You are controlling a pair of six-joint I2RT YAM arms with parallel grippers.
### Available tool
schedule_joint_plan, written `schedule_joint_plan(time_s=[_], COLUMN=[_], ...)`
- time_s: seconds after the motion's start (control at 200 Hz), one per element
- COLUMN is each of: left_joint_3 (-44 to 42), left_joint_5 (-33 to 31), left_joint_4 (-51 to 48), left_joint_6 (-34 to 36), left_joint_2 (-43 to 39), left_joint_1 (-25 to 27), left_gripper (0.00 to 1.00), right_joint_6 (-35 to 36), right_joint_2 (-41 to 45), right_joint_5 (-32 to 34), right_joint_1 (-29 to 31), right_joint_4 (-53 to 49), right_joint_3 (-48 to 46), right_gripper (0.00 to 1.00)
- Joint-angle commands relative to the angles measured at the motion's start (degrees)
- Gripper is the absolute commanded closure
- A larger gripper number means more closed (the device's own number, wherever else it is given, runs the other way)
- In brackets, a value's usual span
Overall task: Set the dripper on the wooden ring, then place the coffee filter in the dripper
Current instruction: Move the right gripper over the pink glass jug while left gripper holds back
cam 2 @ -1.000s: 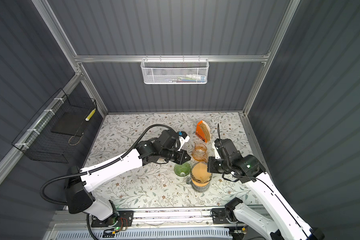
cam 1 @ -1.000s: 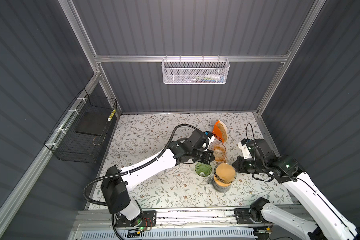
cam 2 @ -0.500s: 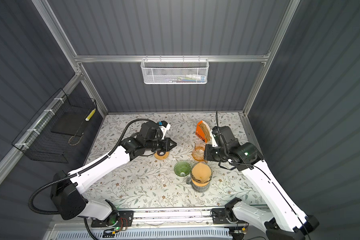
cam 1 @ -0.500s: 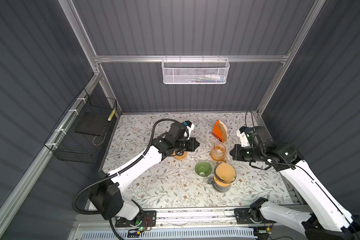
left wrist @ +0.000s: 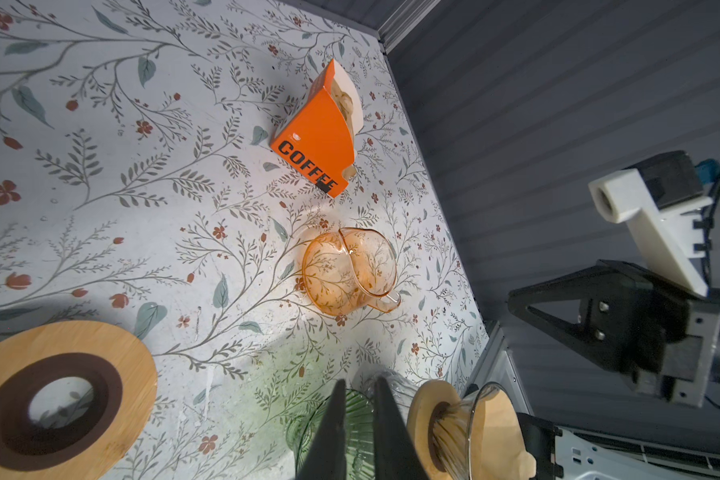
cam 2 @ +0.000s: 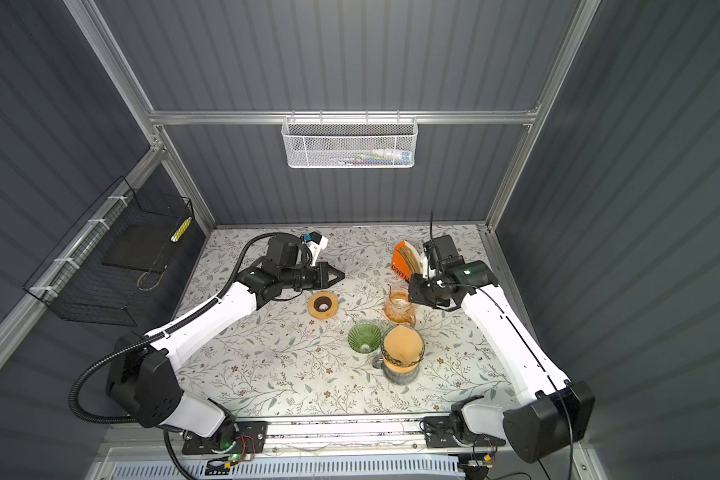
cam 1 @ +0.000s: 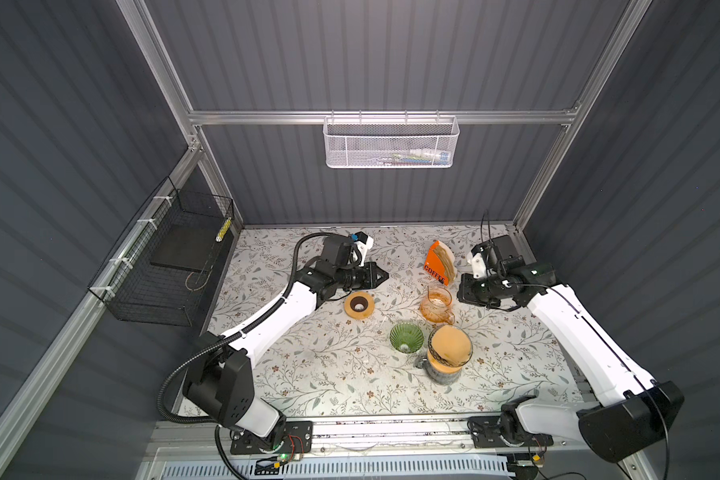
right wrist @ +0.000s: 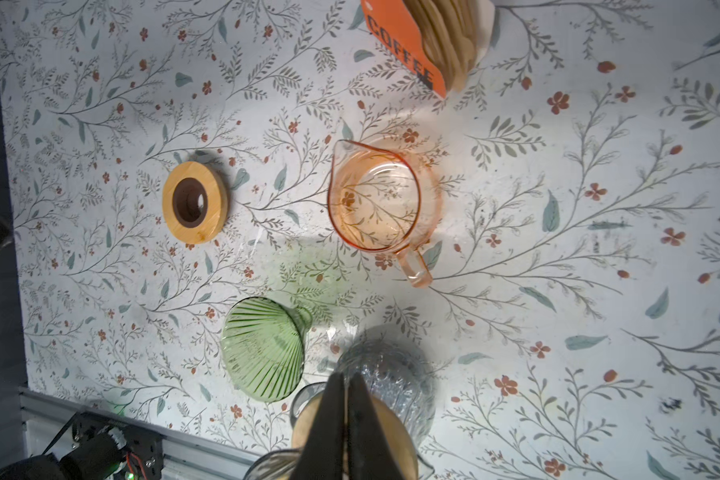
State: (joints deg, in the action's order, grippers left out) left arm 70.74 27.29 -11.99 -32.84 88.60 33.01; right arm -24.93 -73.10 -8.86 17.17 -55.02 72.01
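Item: tan paper coffee filter [cam 1: 450, 345], lower centre-right of frame, apparently seated in the clear glass dripper with wooden collar [left wrist: 427, 415]. Left gripper [left wrist: 358, 380], right gripper [right wrist: 346, 376]: jaws together, empty. We flag: either gripper, sweeping low, could knock the dripper over.

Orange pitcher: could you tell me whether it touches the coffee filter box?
Apart. The right wrist view shows bare tablecloth between the orange pitcher and coffee filter box.

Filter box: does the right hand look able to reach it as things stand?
Probably yes. The right hand hangs shut close to the filter box, nothing between them; the glass jug stands off that path. It must open first.
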Motion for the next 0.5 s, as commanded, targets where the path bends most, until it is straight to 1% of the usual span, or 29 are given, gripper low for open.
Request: schedule_joint_plan(time_s=[0.0, 0.08, 0.14, 0.31, 0.395, 0.435, 0.47, 0.495], left_joint_3=[2.1, 2.9, 3.7, 8.2, 9.3, 9.6, 9.6, 11.9], left_joint_5=[3.2, 3.6, 3.9, 4.4, 4.1, 3.6, 3.2, 2.9], left_joint_4=[3.3, 4.1, 4.0, -0.8, -1.4, -2.1, -2.8, -3.5], left_joint_6=[-2.3, -3.1, -3.6, -4.9, -5.5, -5.6, -5.6, -5.7], left_joint_2=[2.1, 4.1, 5.7, 10.3, 11.2, 11.5, 11.7, 11.9], left_joint_1=[-0.2, -0.2, -0.3, -0.2, -0.2, -0.2, -0.2, -0.2], left_gripper=[0.85, 0.85, 0.84, 0.85, 0.84, 0.84, 0.84, 0.84], right_joint_6=[3.1, 3.4, 4.1, 6.6, 8.4, 9.1, 9.5, 9.9], right_joint_2=[1.2, 2.0, 2.0, -0.2, -2.8, -4.0, -5.0, -5.6], right_joint_5=[-3.9, -5.6, -6.1, -9.7, -9.4, -8.9, -8.9, -9.1], right_joint_1=[-2.8, -5.0, -6.2, -11.6, -12.7, -12.7, -12.6, -12.6], right_joint_4=[5.4, 9.2, 11.2, 14.7, 14.5, 14.4, 14.4, 14.4], right_joint_3=[-4.7, -8.7, -10.7, -13.6, -12.7, -12.3, -12.0, -12.0], right_gripper=[0.89, 0.87, 0.85, 0.79, 0.72, 0.67, 0.65, 0.64])
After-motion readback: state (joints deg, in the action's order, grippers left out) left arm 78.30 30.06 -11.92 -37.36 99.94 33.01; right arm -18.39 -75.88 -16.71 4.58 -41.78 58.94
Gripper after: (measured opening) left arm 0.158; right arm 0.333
